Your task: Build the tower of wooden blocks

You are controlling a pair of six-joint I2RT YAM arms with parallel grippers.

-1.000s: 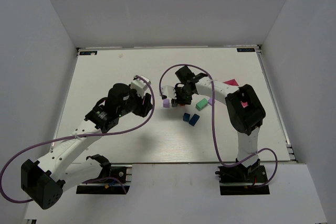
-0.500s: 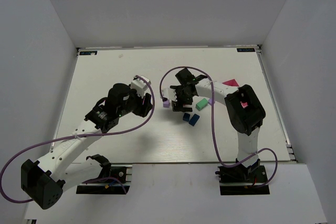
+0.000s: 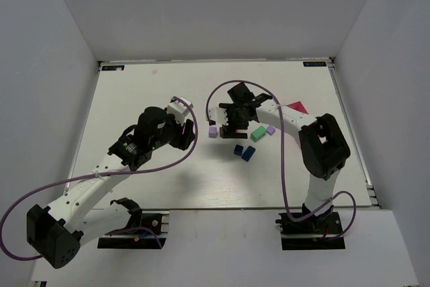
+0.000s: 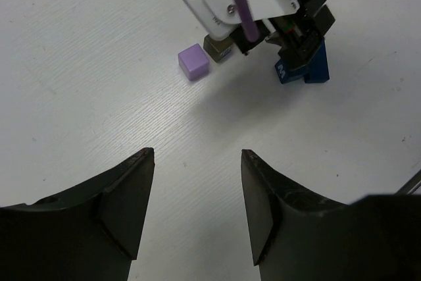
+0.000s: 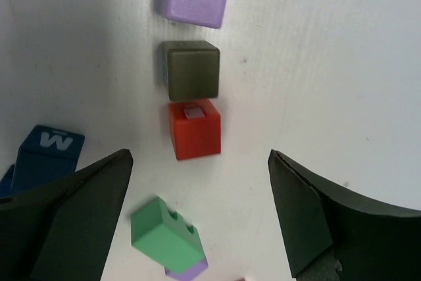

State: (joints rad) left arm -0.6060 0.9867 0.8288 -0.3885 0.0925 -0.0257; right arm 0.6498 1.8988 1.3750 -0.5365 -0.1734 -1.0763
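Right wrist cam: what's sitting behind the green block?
A light purple block; only a sliver shows past the green block, the rest is covered. Overhead, it lies on the table just beside the green one; whether they touch I cannot tell.

I see faint wood grain on the matt white table (image 4: 99, 97); the red block (image 5: 194, 129) and olive block (image 5: 191, 70) beside it look smoothly painted, matt.

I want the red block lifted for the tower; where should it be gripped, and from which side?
Probably from straight above, jaws closing on the two free side faces of the red block. The dark brown block sits against its far face in the right wrist view, so that axis is blocked.
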